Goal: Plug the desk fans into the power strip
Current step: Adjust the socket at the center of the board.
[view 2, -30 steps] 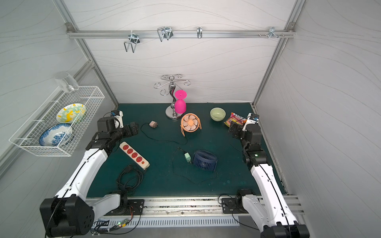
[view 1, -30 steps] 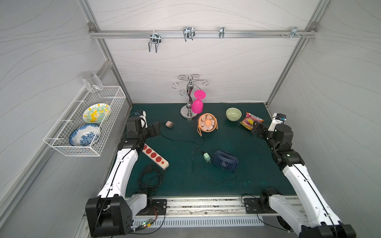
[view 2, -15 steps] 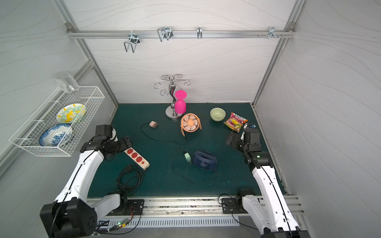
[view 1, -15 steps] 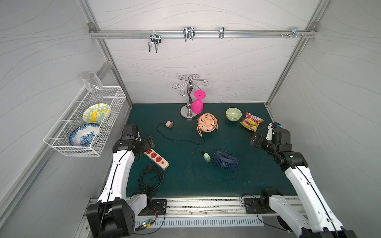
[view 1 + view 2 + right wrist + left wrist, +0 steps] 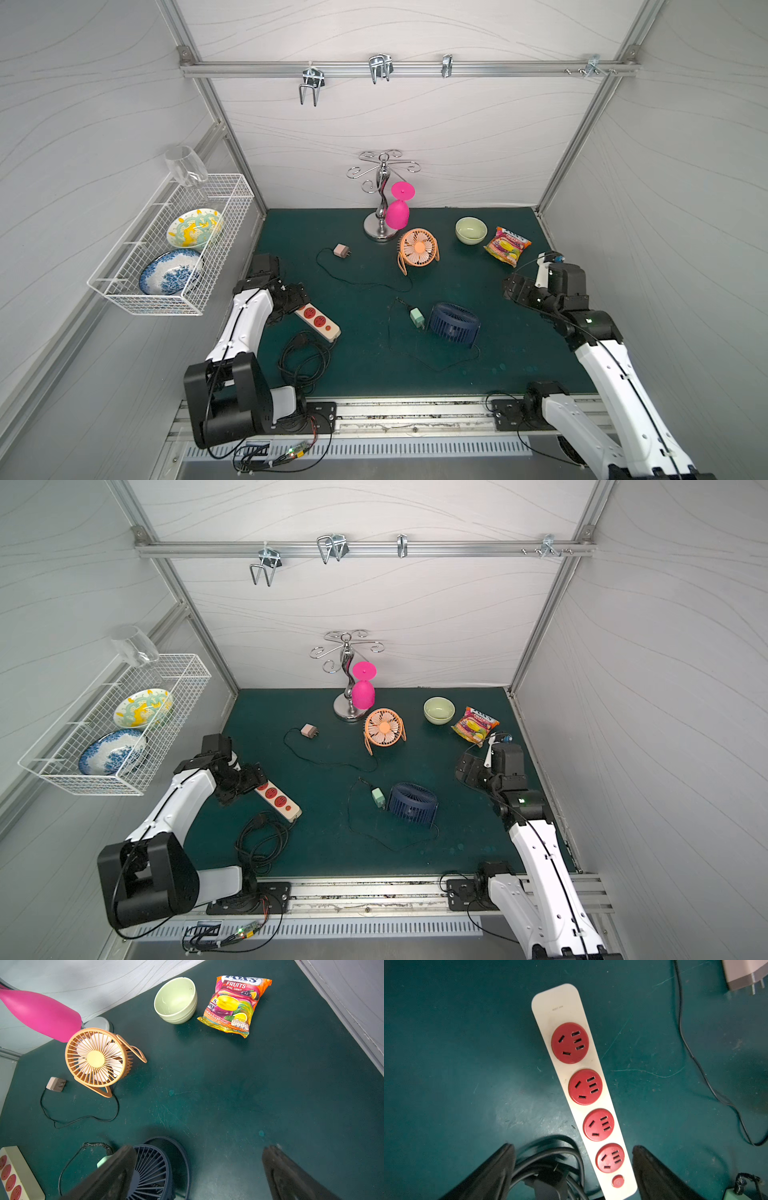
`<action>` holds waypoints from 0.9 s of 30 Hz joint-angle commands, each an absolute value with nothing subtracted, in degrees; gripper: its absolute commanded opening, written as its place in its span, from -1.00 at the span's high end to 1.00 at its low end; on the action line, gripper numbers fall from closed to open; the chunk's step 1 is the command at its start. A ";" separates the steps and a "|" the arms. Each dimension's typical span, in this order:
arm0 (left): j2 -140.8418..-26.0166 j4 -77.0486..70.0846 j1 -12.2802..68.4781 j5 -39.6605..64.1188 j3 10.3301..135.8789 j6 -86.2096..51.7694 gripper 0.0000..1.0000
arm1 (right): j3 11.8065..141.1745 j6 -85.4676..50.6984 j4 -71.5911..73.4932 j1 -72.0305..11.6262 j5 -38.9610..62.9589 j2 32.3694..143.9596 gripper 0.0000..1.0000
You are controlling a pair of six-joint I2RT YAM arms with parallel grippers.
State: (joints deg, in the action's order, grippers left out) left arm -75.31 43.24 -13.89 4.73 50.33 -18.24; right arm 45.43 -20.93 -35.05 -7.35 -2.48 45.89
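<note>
While the left pincer hangs above the power strip, its jaws stand wide with nothing clamped. In the left wrist view one finger shows just beside the strip's edge at the end with the small red button. The other finger shows over the coiled black cord. Whether either finger touches anything I cannot tell.

The cream strip lies flat and slanted on the green tabletop, on the robot's left side, with its four round red sockets facing up. In both top views the left pincer covers the strip's far end. The cord coil lies just off its near end.

Across the mat, on the right side, the right pincer is spread wide and holds nothing. It hovers well apart from the strip.

An orange desk fan stands upright near the back, just in front of a metal stand that carries an upturned pink goblet. A thin black lead runs from the orange fan to a pinkish plug, which lies on the mat well apart from the strip.

A navy desk fan sits nearer the front, between the two arms. Its pale green plug lies just beside it, also on the mat.

A light green bowl and a bag of fruit candy rest side by side near the back right corner.
</note>
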 commanded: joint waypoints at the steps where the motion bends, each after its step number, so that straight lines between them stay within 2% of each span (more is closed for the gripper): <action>1: -78.08 41.55 -14.29 5.12 53.43 -18.33 -0.83 | 44.82 -19.67 -35.27 -8.00 -3.15 45.07 -0.99; 15: -90.93 38.63 -14.00 7.35 56.02 -18.90 -0.77 | 43.70 -19.01 -34.44 -9.10 -3.83 45.15 -0.98; 27: -97.89 38.01 -10.42 8.18 60.38 -17.63 -0.46 | 44.27 -18.89 -36.02 -9.30 -4.73 45.25 -0.98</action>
